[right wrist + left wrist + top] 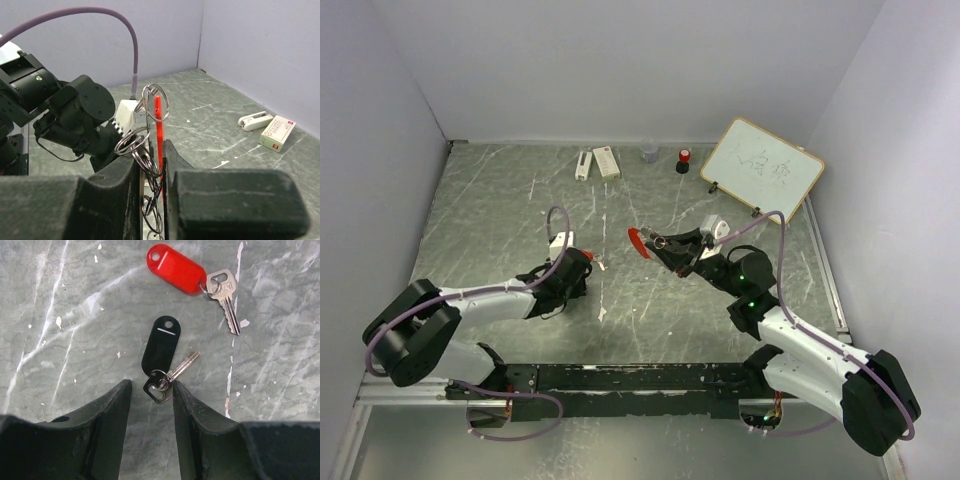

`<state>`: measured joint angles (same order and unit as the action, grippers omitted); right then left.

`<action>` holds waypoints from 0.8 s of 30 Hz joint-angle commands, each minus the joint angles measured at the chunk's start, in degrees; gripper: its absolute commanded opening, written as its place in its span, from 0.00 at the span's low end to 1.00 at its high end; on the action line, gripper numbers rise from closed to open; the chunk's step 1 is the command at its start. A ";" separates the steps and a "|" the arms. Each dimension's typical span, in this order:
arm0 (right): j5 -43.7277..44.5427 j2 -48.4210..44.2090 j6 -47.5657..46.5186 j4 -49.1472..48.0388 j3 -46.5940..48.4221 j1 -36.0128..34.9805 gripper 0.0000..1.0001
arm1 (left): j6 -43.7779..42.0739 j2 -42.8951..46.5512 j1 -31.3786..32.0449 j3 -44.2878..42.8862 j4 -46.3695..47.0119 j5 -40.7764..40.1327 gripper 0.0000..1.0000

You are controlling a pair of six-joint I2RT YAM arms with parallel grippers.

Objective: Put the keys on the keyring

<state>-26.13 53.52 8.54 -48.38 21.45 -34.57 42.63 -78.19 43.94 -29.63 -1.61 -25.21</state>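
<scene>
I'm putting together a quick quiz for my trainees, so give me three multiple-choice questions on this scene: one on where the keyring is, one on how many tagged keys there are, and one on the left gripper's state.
1. Where is the keyring?
A) in the right gripper
B) on the floor
C) in a drawer

2. How many tagged keys lie on the table?
A) one
B) two
C) four

3. The left gripper is:
A) shut on a key
B) open
C) out of view

Answers:
1 A: its fingers clamp the rings.
2 B: a black-tagged key and a red-tagged key.
3 B: its fingers stand apart, the black-tagged key's ring between them.
</scene>
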 commanded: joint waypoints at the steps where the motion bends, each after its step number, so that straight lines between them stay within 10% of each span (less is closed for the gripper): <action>1: 0.03 0.12 -0.29 -1.76 -0.17 0.28 0.00 | 0.00 -2.32 1.17 -2.25 -0.20 -2.37 0.50; 24: 0.02 0.36 -0.15 -2.04 -0.23 0.38 0.00 | 0.76 -3.87 3.49 -3.34 -3.26 -6.08 0.38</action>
<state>-26.15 53.95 8.56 -48.40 21.41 -34.54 42.48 -83.09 46.72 -33.21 -3.20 -31.07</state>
